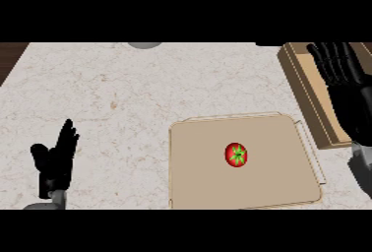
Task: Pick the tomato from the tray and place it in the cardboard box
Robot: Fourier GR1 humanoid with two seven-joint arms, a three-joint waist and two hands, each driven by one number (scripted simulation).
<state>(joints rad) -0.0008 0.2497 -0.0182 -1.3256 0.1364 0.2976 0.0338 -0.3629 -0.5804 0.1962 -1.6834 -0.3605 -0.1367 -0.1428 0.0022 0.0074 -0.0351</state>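
Tomato [236,154]: sits mid-tray [196,187], stem up; prob. light, soft-skinned, rolls easily. I'd cup its sides.
R hand [347,83]: mine, fingers straight, holding nothing, over cardboard box [309,93].
L hand [56,156]: resting, released, counter [109,88] lower left.

- The left hand [56,160] shows at the lower left of the head view, fingers straight and pointing up, thumb set out to the side; it holds nothing.
- Only a short grey stub of the left forearm [56,199] shows beneath it at the lower edge.
- The right hand [347,83] is raised at the far right, fingers extended and slightly spread, pointing up and away, holding nothing.
- The right forearm [361,170] comes in from the lower right edge.
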